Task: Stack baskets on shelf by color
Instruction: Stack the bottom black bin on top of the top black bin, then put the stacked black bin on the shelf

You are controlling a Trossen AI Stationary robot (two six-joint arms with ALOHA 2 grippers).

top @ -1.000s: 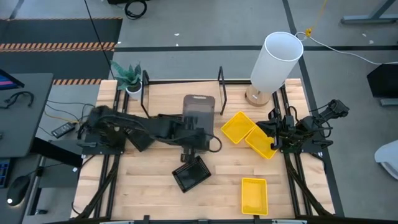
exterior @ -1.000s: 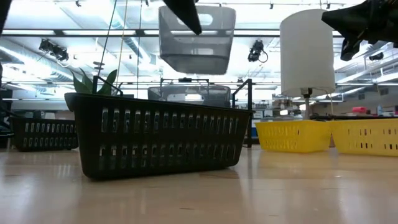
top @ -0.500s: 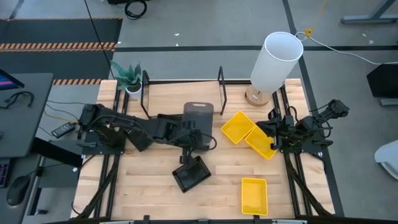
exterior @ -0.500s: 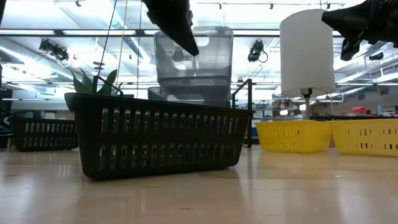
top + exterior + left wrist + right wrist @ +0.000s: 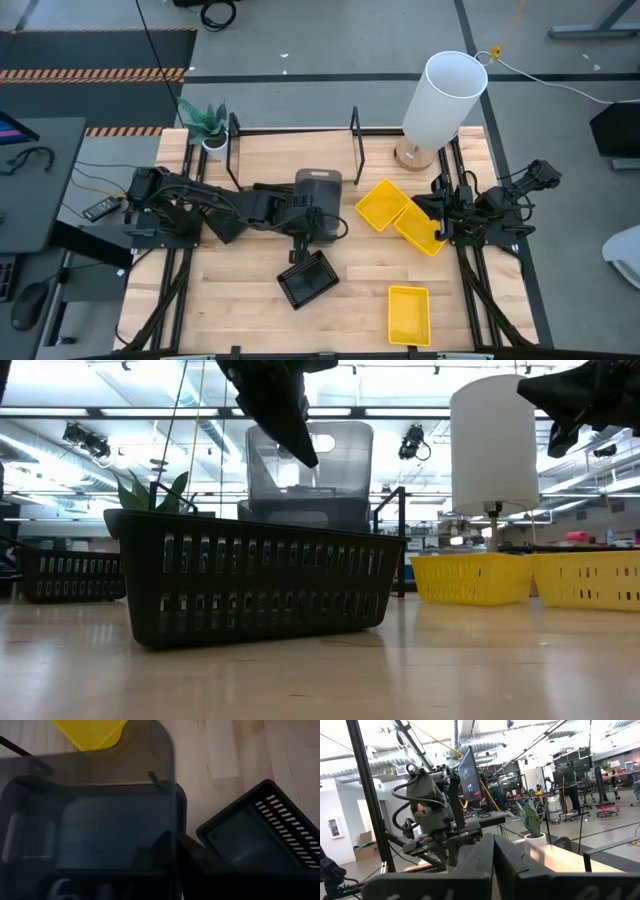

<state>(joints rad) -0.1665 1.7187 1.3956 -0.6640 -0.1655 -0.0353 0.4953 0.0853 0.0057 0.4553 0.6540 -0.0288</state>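
Here, in the high view, the left gripper [image 5: 303,222] is shown just left of the frame's centre, at the near edge of the grey basket [image 5: 319,186]. In the left wrist view the basket's translucent rim overlaps the dark fingers [image 5: 167,852], but whether the jaws are clenched on it cannot be told. In the low view the grey basket [image 5: 310,460] is seen nested, tilted, in a second grey basket [image 5: 305,513] beneath it, on the table in front of the shelf [image 5: 290,140] at upper centre. No contents are visible in it. Below the gripper, a black slatted basket [image 5: 307,279] lies skewed on the table [image 5: 240,310], its interior bare. Another black basket [image 5: 70,575] is seen at the low view's left edge. Right of centre, two yellow baskets [image 5: 382,204] [image 5: 420,230] are set touching, and a third [image 5: 408,314] lies at lower right; all appear bare. At the right edge, the right gripper [image 5: 440,212] is held over the table's side with its jaws clenched on nothing.
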